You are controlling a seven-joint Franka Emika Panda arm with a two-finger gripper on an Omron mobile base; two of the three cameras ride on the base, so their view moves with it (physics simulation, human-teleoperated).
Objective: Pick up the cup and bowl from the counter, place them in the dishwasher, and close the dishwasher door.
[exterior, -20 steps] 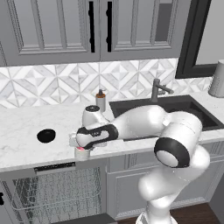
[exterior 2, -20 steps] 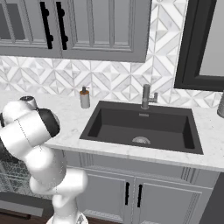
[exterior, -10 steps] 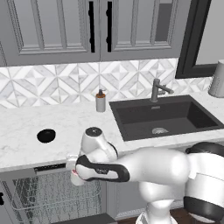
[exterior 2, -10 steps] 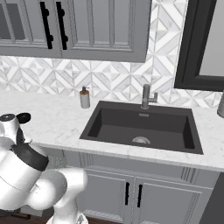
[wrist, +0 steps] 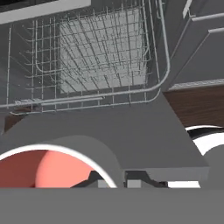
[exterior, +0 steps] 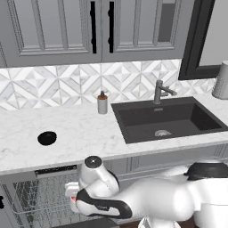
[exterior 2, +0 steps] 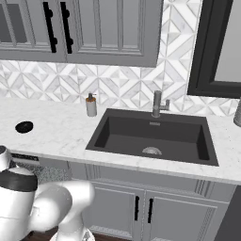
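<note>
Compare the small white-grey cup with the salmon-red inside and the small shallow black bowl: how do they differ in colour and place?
The white-grey cup with the salmon-red inside is pale; the shallow black bowl is black all over. The cup is in the gripper before the wire rack; the bowl rests on the white marble counter. Both are round.

cup (wrist: 43,168) cut off below, pincer (exterior: 73,202) half hidden

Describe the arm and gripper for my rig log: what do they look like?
The arm is glossy white with rounded, bulbous segments and dark grey-black bands at its joints, one capped by a round grey disc. The gripper sits on a dark wrist band. No cables show.
</note>
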